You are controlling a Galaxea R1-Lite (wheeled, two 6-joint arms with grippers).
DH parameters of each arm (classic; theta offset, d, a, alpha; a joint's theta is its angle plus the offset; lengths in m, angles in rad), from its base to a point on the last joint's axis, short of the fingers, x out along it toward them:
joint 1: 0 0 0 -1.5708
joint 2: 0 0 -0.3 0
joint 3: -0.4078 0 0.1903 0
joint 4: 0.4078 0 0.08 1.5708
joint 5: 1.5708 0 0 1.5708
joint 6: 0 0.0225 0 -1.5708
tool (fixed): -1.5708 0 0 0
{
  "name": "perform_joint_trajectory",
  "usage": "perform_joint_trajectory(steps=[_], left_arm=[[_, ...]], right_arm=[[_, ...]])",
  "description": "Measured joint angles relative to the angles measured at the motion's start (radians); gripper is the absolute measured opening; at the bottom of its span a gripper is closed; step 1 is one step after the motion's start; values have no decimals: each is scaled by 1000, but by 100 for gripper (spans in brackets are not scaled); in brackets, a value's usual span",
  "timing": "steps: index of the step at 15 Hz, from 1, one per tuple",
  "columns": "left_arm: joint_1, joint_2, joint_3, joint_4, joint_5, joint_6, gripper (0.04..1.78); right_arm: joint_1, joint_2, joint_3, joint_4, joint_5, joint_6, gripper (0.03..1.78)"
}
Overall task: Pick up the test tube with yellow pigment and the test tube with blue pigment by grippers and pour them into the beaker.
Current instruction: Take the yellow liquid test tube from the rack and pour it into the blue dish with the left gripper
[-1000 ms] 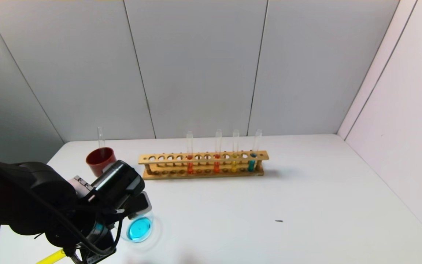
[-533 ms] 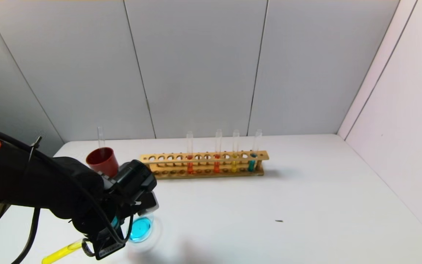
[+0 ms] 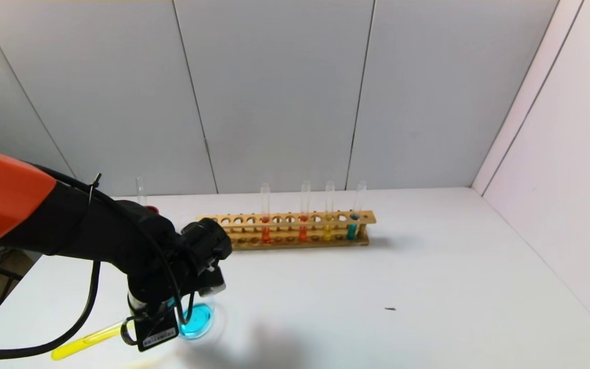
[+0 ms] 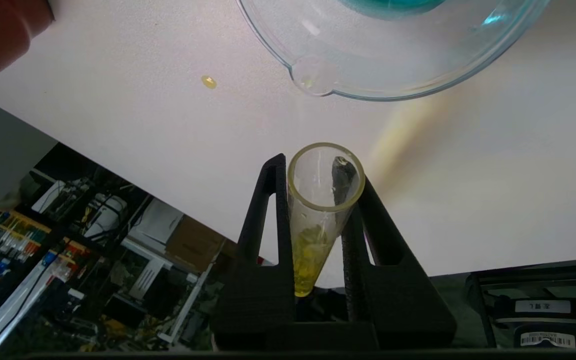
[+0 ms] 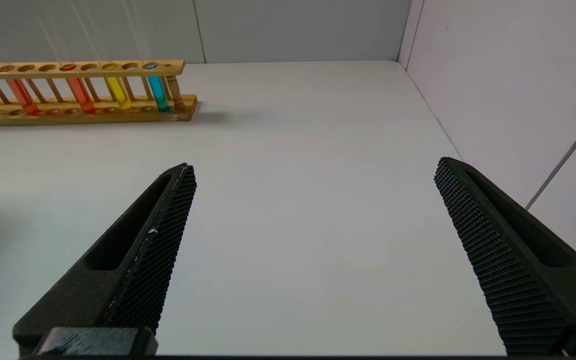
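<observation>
at the desk's [image 3: 428,266] near left corner, the left gripper [image 4: 318,200] had its jaws clamped on the test tube with yellow pigment [image 3: 87,339], tilted beside the beaker [image 3: 197,319] of blue liquid. the right gripper [image 5: 313,240] hung with jaws spread wide.

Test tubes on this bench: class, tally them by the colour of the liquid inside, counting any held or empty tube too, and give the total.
Orange-red tubes: 2, in the rack
Yellow: 2, the rack yellow tube and the held yellow tube in the left gripper
Teal-blue tube: 1, in the rack
Empty tube: 1, behind the left arm
Total: 6
</observation>
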Motion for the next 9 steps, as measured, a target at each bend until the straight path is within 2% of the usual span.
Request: perform_joint_trajectory(steps=[9], left_arm=[[10,74,-118,150,4,4,32]], right_arm=[[0,0,0,0,0,0,174]])
